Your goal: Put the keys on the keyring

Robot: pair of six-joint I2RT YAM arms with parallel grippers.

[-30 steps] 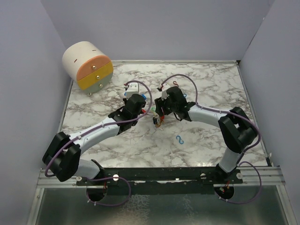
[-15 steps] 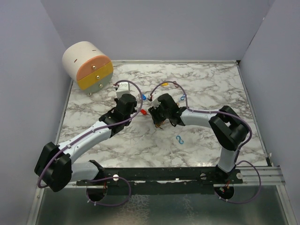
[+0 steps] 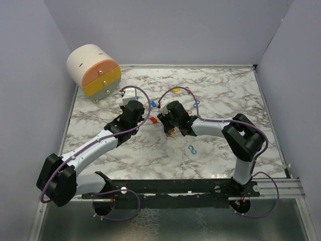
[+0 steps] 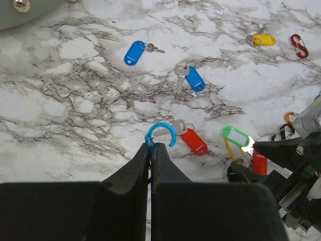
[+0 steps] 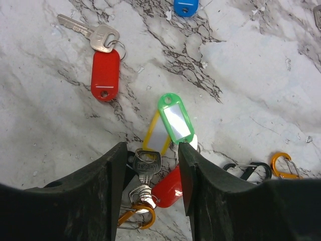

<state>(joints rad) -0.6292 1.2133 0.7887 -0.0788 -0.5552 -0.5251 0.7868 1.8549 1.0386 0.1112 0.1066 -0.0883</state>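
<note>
Jaws first: your left gripper is pinched tight on the keyring. Your right gripper sits half open, gripping nothing, straddling the key pile on the table. Squeeze there and I reckon you'll snag several tags together, or skid off flat metal. Green tag just beyond could drag along. Lone red key farther out looks safer.

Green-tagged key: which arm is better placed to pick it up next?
Right. The right claw stands open over the green tag and its neighbours; the left claw is shut on the blue clip.
</note>
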